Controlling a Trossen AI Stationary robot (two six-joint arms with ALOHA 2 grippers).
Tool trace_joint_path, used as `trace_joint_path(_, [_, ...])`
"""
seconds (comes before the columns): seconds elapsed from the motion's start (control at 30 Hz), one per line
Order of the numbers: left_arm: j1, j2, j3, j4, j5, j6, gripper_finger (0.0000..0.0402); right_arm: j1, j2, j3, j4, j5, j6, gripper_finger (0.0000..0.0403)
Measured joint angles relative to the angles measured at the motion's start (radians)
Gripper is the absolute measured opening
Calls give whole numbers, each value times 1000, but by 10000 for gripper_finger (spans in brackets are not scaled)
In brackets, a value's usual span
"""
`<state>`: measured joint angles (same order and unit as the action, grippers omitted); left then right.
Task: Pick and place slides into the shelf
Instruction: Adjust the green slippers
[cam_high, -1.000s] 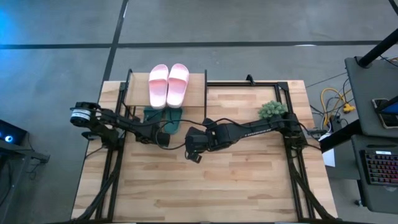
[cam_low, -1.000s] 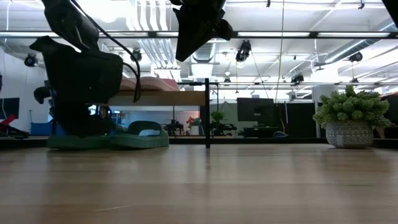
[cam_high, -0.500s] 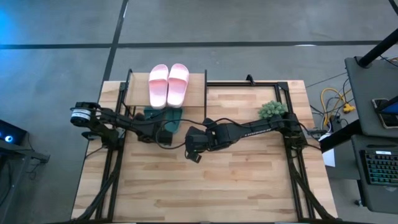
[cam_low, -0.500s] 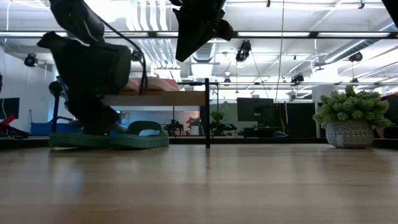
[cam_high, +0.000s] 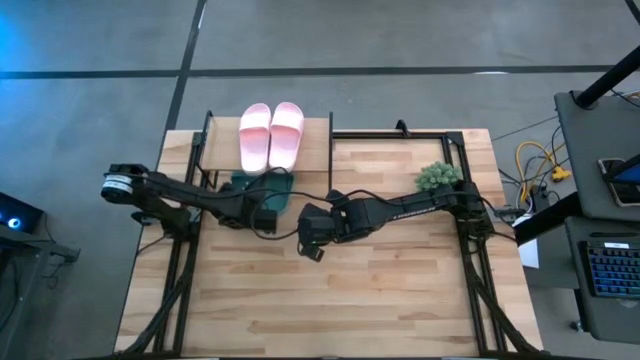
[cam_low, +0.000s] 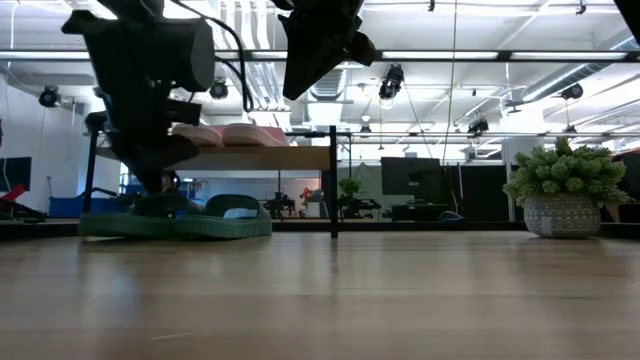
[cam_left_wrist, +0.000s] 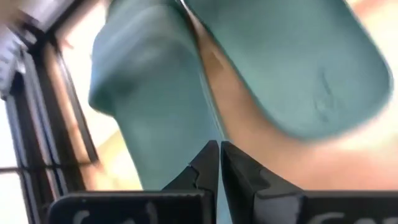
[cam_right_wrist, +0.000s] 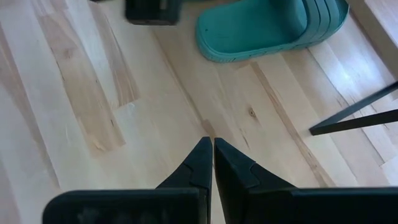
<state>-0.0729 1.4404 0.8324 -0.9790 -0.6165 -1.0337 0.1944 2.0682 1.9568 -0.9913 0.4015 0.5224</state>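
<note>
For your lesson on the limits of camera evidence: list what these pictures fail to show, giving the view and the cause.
1. High view: the toe halves of the green slides are hidden under the shelf top.
2. High view: the left gripper tip is hidden by its own arm.
3. Low view: the pink slides show edge-on only, and the left arm hides part.
4. Left wrist view: blur hides the green slides' texture.

potted plant (cam_high: 438, 177) on wooden table (cam_high: 400, 300), keyboard (cam_high: 612, 268) on side desk (cam_high: 590, 130)
</note>
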Motion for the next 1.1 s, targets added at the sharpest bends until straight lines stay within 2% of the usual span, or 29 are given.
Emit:
trace_joint_path(0.13, [-21, -5, -25, -35, 139, -6, 4, 0, 0, -10, 1, 0, -6, 9])
trace_joint_path(0.27, [-55, -4, -42, -98, 188, -48, 4, 0, 0, -30, 1, 0, -6, 9])
trace_joint_path(0.47, [-73, -4, -57, -137, 190, -59, 4, 0, 0, -53, 2, 0, -6, 9])
trace_joint_path(0.73, [-72, 34, -143, -5, 194, -60, 4, 0, 0, -54, 5, 1, -6, 9])
trace_joint_path(1.1, [-40, 46, -148, 47, 92, -59, 4, 0, 0, -54, 6, 1, -7, 9])
